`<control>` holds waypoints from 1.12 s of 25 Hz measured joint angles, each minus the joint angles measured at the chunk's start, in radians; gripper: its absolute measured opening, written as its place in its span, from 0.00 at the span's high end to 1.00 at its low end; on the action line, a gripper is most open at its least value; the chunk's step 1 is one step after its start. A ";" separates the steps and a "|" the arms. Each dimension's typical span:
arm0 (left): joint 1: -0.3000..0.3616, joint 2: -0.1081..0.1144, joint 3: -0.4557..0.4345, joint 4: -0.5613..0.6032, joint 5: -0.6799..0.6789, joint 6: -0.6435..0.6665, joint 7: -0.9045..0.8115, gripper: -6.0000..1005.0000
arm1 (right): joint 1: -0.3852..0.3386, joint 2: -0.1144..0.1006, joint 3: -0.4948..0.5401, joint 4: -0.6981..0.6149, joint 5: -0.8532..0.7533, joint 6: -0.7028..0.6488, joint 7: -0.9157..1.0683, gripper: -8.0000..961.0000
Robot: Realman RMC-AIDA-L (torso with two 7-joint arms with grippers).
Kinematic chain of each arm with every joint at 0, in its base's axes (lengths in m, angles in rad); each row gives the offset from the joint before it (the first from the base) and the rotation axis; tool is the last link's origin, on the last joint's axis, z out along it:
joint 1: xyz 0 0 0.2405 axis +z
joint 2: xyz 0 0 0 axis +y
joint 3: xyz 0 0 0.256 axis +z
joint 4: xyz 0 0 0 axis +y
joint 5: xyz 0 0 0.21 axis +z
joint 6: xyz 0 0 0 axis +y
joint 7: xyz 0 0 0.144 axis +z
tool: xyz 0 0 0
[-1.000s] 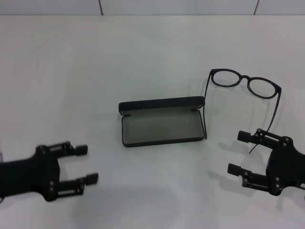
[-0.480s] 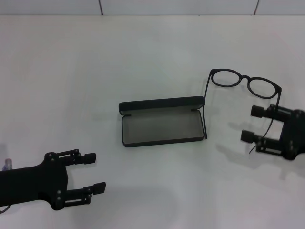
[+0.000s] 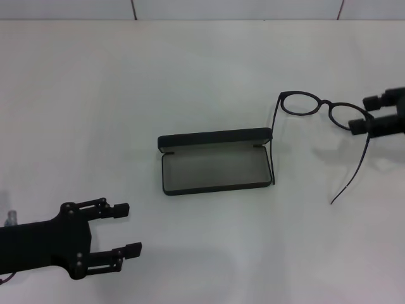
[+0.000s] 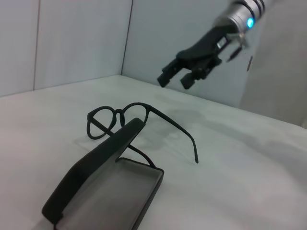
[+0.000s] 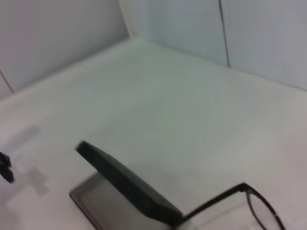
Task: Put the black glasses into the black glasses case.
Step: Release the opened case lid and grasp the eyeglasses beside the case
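The black glasses lie unfolded on the white table, lenses at the far side and temple arms pointing toward me; one temple runs along the case's right end. They also show in the left wrist view and the right wrist view. The black glasses case lies open at the table's middle, lid upright at the back, its grey lining empty. My right gripper is open at the right edge, just beside the glasses' right lens, and hangs above the table in the left wrist view. My left gripper is open and empty, near the front left.
The white table ends at a grey wall at the back. The case also shows in the left wrist view and the right wrist view.
My right gripper has moved from the front right away from me to the glasses' right lens. My left gripper drew back toward the front early on, then stayed still.
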State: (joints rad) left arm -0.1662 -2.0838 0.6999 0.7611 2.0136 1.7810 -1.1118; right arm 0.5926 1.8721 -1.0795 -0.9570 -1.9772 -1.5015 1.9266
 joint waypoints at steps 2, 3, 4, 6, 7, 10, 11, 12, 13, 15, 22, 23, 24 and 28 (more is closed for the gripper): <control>-0.004 -0.001 0.002 0.000 0.000 0.000 0.000 0.26 | 0.068 -0.008 0.000 -0.025 -0.081 -0.022 0.065 0.24; -0.006 -0.001 0.003 -0.001 0.000 0.000 0.000 0.26 | 0.085 -0.008 0.000 -0.034 -0.107 -0.029 0.080 0.24; -0.009 -0.002 0.003 -0.001 0.000 0.000 0.000 0.26 | 0.115 -0.007 0.000 -0.049 -0.154 -0.039 0.104 0.24; -0.013 -0.002 0.004 -0.002 0.000 0.000 0.000 0.26 | 0.176 -0.004 0.000 -0.061 -0.244 -0.059 0.134 0.24; -0.015 -0.002 0.004 -0.003 0.001 0.000 0.000 0.26 | 0.203 -0.002 0.000 -0.057 -0.281 -0.063 0.138 0.25; -0.019 -0.003 0.007 -0.004 0.002 0.001 0.002 0.26 | 0.270 0.005 -0.004 -0.033 -0.378 -0.064 0.137 0.25; -0.022 -0.003 0.008 -0.007 0.002 0.001 0.004 0.26 | 0.285 0.007 -0.006 -0.021 -0.404 -0.059 0.131 0.25; -0.025 -0.003 0.008 -0.012 0.003 0.002 0.006 0.26 | 0.300 0.008 -0.008 -0.007 -0.418 -0.051 0.119 0.25; -0.027 -0.003 0.009 -0.016 0.003 0.003 0.007 0.26 | 0.311 0.010 -0.010 0.008 -0.429 -0.041 0.106 0.25; -0.033 0.000 0.010 -0.025 0.008 0.005 0.008 0.26 | 0.334 0.017 -0.016 0.041 -0.451 -0.010 0.071 0.26; -0.043 0.000 0.010 -0.028 0.015 0.006 0.013 0.26 | 0.366 0.061 -0.104 0.116 -0.509 0.107 -0.008 0.27; -0.044 0.000 0.010 -0.028 0.015 0.006 0.012 0.26 | 0.374 0.066 -0.116 0.133 -0.519 0.123 -0.012 0.27; -0.045 0.000 0.010 -0.028 0.015 0.006 0.011 0.26 | 0.380 0.074 -0.123 0.153 -0.535 0.147 -0.017 0.27; -0.046 0.000 0.010 -0.029 0.016 0.006 0.009 0.26 | 0.388 0.094 -0.126 0.199 -0.567 0.239 -0.033 0.27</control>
State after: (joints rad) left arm -0.2119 -2.0840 0.7103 0.7326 2.0294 1.7871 -1.1027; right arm 0.9810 1.9663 -1.2057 -0.7582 -2.5440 -1.2622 1.8933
